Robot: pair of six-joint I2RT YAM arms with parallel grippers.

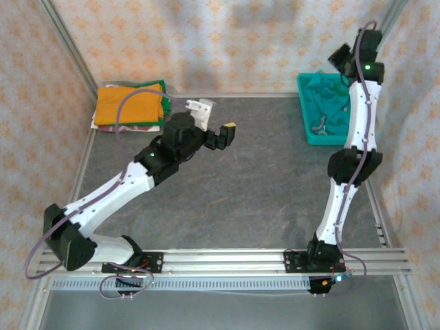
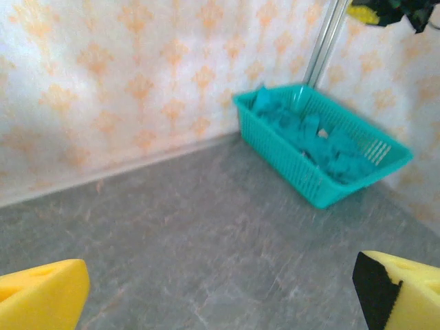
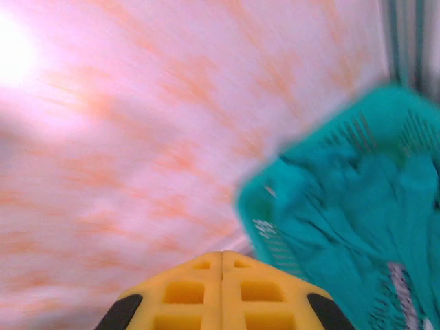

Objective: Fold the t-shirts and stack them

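A crumpled teal t-shirt [image 1: 328, 100] [image 2: 313, 137] [image 3: 371, 213] with white lettering lies in the teal mesh basket [image 1: 323, 141] [image 2: 313, 189] [image 3: 265, 206] at the back right. A folded stack of t-shirts [image 1: 130, 104], orange on top of green and patterned ones, sits at the back left. My right gripper [image 1: 342, 60] [image 3: 221, 285] hangs high over the basket's far end, its yellow fingers pressed shut with nothing between them. My left gripper [image 1: 227, 134] [image 2: 220, 302] hovers over the middle of the table, wide open and empty, facing the basket.
The grey tabletop [image 1: 261, 185] lies bare between the stack and the basket. Patterned walls close in the back and both sides. A metal corner post [image 2: 326, 41] stands behind the basket. The arms' mounting rail [image 1: 227, 261] runs along the near edge.
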